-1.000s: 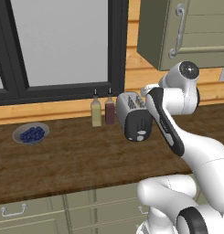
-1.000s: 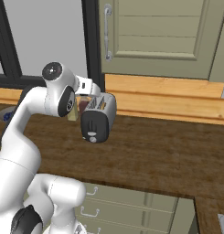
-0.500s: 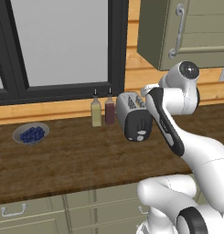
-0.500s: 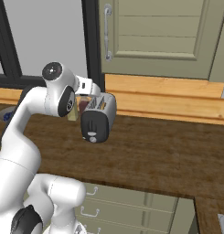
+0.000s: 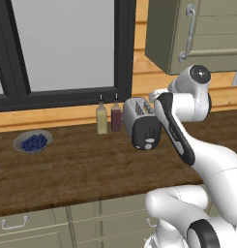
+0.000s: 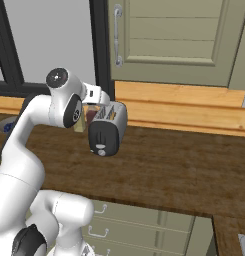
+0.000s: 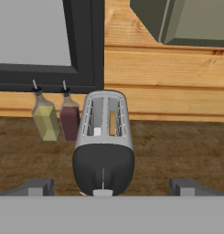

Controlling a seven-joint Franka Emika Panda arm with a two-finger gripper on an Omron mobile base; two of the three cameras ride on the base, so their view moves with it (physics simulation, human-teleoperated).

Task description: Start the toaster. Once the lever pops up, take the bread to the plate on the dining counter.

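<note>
nothing has shifted since half a second ago: your arm hangs just where it was, with the toaster (image 7: 103, 148) standing on the wooden table (image 5: 66, 169) near the window wall, its black end panel turned toward you so the lever (image 7: 103, 192) faces the hand. the fingers (image 7: 34, 186) are spread wide, one on each side of that panel and gripping nothing, likely lined up to press the lever down. two bottles (image 7: 56, 118) stand just beside the toaster, and a bowl of blueberries (image 5: 33, 141) sits well apart.

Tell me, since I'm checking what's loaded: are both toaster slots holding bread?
No. In the hand view the toaster shows bread in one slot alone.
</note>
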